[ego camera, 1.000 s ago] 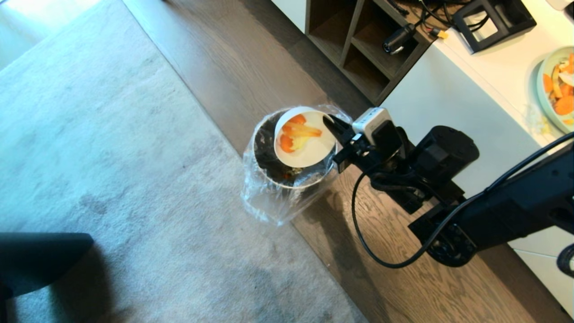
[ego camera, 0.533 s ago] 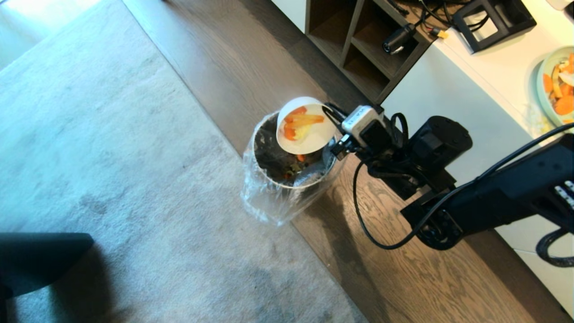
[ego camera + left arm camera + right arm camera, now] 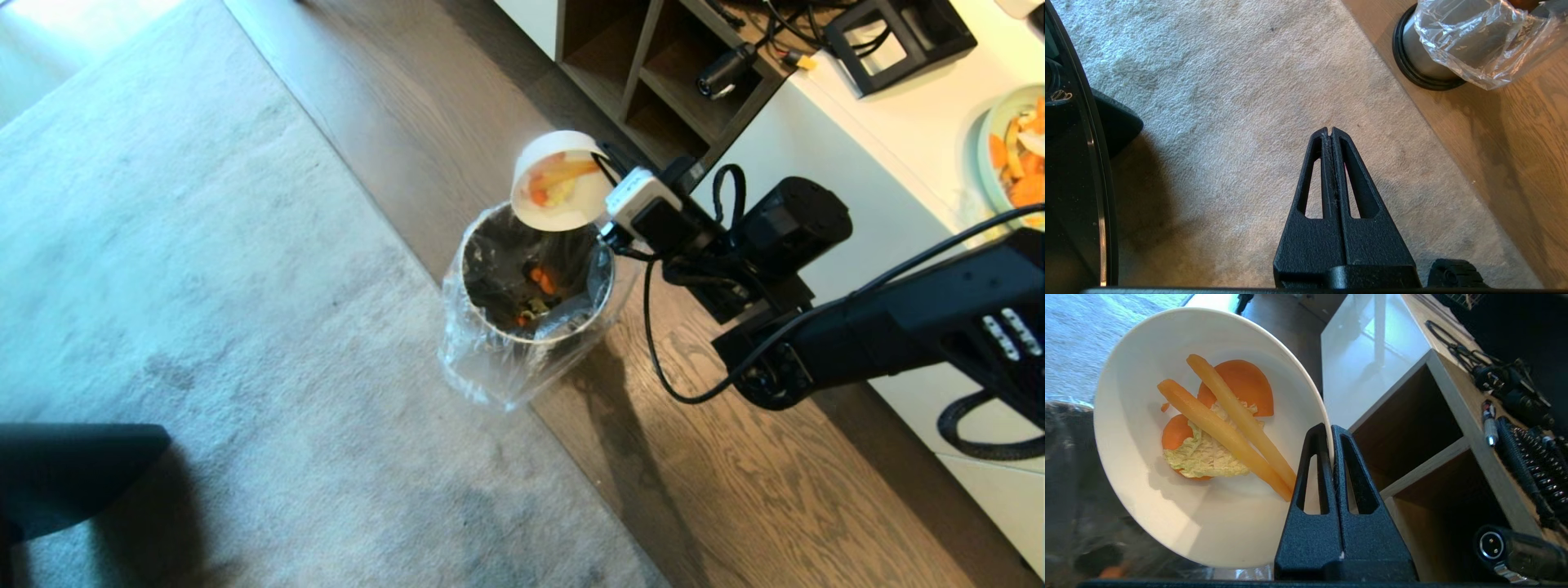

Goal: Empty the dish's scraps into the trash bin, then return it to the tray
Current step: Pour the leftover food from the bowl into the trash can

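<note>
My right gripper (image 3: pixel 602 167) (image 3: pixel 1330 430) is shut on the rim of the dish (image 3: pixel 558 181) (image 3: pixel 1180 490), a white deep bowl held steeply tilted above the far side of the trash bin (image 3: pixel 531 282). Scraps (image 3: pixel 557 181) (image 3: pixel 1220 424), orange chunks, pale strips and a leafy piece, still cling inside the bowl. Some orange scraps (image 3: pixel 540 279) lie inside the bin with its clear liner. The bin's base (image 3: pixel 1425 73) also shows in the left wrist view. My left gripper (image 3: pixel 1330 131) hangs shut and empty over the carpet. The tray is out of view.
A grey carpet (image 3: pixel 204 286) covers the floor to the left, wood floor (image 3: pixel 735 506) to the right. A white cabinet with open wooden shelves (image 3: pixel 653 73) stands behind the bin. A pale green plate of scraps (image 3: pixel 1016 155) lies on the cabinet top. A round black tabletop edge (image 3: pixel 1081 163) is beside the left gripper.
The right arm has raised the dish and tipped it further over the bin. The scraps in the bowl have not yet dropped into the bin. The left arm has stayed still.
</note>
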